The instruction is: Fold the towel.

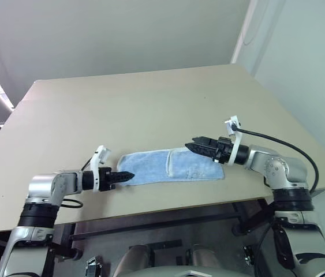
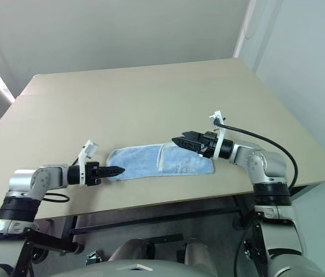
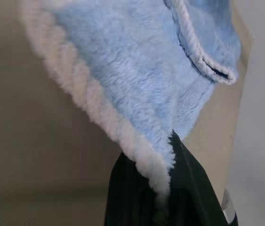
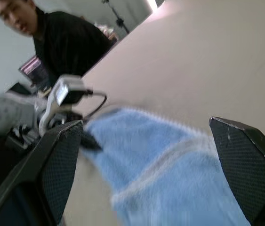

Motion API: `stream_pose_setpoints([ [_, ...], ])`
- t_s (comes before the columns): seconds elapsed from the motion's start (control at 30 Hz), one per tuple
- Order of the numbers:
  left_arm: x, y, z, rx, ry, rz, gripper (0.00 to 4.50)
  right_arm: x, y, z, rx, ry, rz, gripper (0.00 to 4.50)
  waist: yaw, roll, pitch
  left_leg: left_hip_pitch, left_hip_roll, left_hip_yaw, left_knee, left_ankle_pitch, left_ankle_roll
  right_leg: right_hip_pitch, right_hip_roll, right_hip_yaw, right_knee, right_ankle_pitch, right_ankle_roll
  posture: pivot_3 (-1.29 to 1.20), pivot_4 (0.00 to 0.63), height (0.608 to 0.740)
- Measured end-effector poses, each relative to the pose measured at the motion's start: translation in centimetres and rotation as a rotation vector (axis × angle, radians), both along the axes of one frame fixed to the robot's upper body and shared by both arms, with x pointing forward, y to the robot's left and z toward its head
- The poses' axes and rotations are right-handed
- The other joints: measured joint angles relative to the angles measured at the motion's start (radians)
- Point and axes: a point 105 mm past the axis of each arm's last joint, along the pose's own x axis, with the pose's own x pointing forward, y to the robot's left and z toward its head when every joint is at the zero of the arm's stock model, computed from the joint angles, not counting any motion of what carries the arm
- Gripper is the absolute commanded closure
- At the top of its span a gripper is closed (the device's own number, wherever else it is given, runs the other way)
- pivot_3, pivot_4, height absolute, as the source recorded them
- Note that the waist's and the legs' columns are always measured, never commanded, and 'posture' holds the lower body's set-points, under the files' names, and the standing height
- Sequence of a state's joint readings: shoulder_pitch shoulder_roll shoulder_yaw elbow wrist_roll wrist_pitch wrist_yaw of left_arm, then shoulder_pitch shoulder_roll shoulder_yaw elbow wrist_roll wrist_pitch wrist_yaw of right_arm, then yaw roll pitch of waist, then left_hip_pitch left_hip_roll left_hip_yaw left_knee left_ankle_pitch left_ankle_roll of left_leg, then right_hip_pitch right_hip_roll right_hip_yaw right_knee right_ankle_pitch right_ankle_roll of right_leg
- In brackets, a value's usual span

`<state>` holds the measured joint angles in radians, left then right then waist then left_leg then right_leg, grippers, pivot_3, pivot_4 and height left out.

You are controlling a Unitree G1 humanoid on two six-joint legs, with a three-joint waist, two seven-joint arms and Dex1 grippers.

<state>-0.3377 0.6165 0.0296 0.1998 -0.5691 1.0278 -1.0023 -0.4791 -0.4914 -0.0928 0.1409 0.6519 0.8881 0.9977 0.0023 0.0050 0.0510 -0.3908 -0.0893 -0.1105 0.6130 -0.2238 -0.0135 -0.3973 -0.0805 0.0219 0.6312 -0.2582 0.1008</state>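
**Left Corner Gripped, Right Fingers Spread Above Folded End**

The towel point(image 1: 171, 166) lay along the near edge of the surface point(image 1: 150, 104), its right part already doubled over. The left gripper point(image 1: 125, 176) had its fingers closed on the towel's left corner. The right gripper point(image 1: 200, 147) hovered over the folded end, fingers spread wide, holding nothing. A clean fold would likely need the corner lifted and carried squarely across. No legible markings were found.

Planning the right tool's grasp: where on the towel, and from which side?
Judging by its pose, the towel lies flat, already folded into a strip. The left tool pinches its left end, so the open right tool should probably pinch the right-end edge, coming from the right.
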Motion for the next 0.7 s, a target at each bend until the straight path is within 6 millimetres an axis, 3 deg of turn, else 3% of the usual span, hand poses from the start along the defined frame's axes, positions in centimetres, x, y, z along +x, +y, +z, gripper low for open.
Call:
stream_pose_setpoints([
  [0.2,-0.2,5.6,1.7,0.102,-0.046,0.111,4.46,-1.5,-1.0,-0.4,-0.059,-0.004,0.042,0.00,-0.019,-0.001,0.001,0.000,0.000,0.000,0.000,-0.001,-0.001,0.000,0.000,0.000,0.000,-0.001,-0.002,0.00,0.000,0.740],
  [0.4,-1.0,11.1,4.2,0.188,-0.075,0.199,4.46,-2.3,-1.8,-2.4,-0.185,0.003,0.068,0.00,-0.016,-0.001,0.001,-0.002,0.000,0.000,0.000,-0.001,-0.002,-0.006,-0.001,0.000,-0.001,-0.001,-0.002,0.00,0.000,0.740],
  [0.5,-1.9,10.4,5.5,0.210,-0.105,0.110,4.46,-2.6,-1.6,-3.3,-0.243,-0.008,0.092,0.00,-0.014,-0.001,0.001,-0.002,0.000,0.000,-0.001,-0.002,-0.003,-0.006,-0.002,0.000,-0.001,-0.001,-0.002,0.00,0.000,0.740],
  [0.7,-2.9,5.7,7.0,0.188,-0.149,-0.138,4.46,-2.6,-1.3,-3.7,-0.263,-0.015,0.104,0.00,-0.013,-0.001,0.001,-0.002,0.000,0.000,0.000,-0.002,-0.003,-0.005,-0.002,0.000,-0.001,-0.001,-0.002,0.00,0.000,0.740],
])
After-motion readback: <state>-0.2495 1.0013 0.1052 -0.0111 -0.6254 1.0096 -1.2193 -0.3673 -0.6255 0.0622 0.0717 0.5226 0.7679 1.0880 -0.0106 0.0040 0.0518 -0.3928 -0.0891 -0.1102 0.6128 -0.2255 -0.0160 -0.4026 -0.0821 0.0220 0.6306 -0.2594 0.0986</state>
